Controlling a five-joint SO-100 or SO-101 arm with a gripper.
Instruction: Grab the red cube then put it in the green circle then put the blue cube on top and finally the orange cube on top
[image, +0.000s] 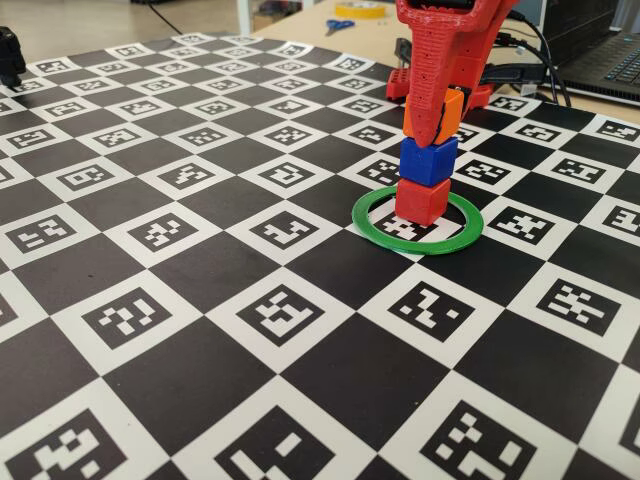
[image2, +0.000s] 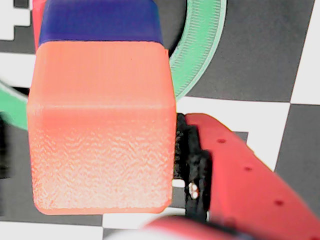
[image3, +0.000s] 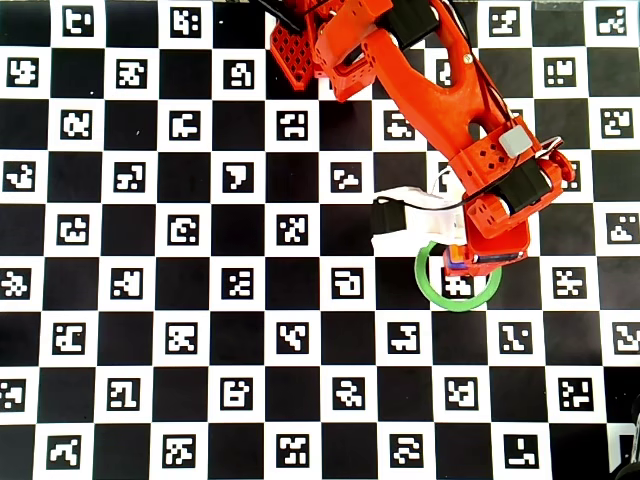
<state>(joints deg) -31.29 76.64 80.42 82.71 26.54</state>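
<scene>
Fixed view shows the stack almost built: the red cube (image: 422, 199) sits inside the green circle (image: 417, 223), toward its far side, the blue cube (image: 428, 160) rests squarely on it, and the orange cube (image: 447, 118) is at the top, pinched in the gripper (image: 436, 122). The ring lies toward the far right part of the checkered worktop (image: 200, 300). The orange cube looks tilted and only just touching the blue one, so the sound move would be to level it, settle it flat, then spread the jaws gently and lift straight up, since any sideways drag could topple the tower. The arm comes down steeply from the far edge, its gripper pointing almost vertically.

Wrist view is filled by the orange cube (image2: 102, 125), with the blue cube (image2: 100, 22) directly beyond it and an arc of the green circle (image2: 200, 45) to the right; one red finger (image2: 240, 170) presses the cube's right face.

Overhead view shows the arm reaching from the worktop's top edge, wrist over the green circle (image3: 438, 296), hiding most of the stack.
</scene>
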